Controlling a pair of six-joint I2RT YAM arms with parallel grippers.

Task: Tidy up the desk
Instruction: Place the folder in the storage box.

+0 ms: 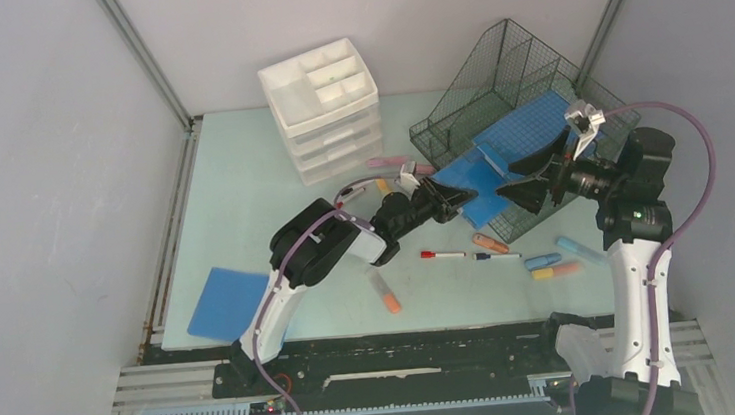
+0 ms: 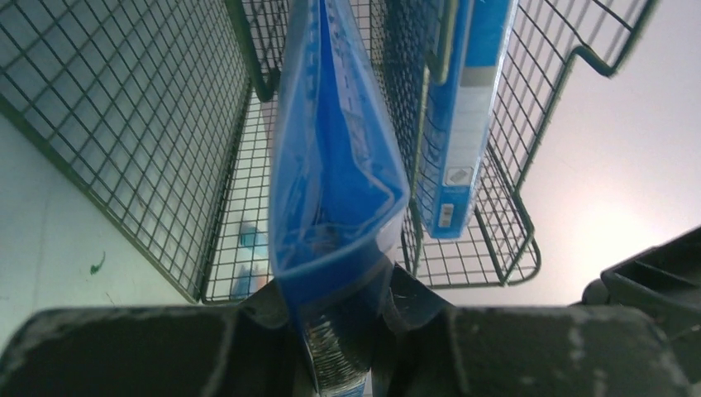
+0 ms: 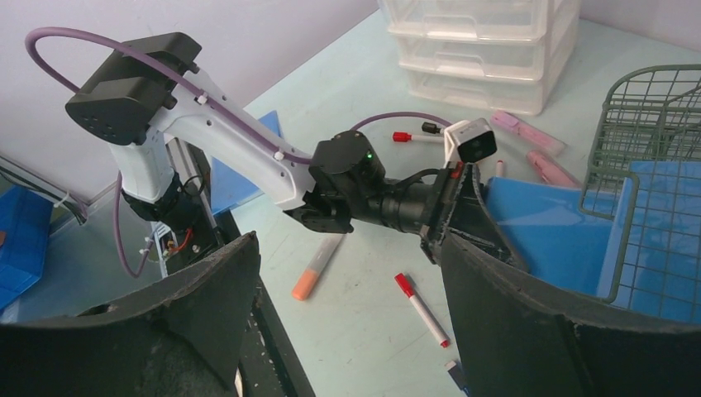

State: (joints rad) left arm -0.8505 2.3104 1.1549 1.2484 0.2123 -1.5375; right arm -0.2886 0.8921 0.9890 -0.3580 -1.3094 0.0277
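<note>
The pale mint-green desk carries scattered pens and blue books. My left gripper is shut on the edge of a blue plastic folder, which it holds flat at the open front of the dark wire-mesh tray. A second blue book lies inside that tray. My right gripper hangs open just right of the folder, above the desk, with nothing between its fingers.
A white drawer unit stands at the back. A blue notebook lies front left. Loose on the desk are a red-capped marker, an orange highlighter, pink pens and several coloured highlighters.
</note>
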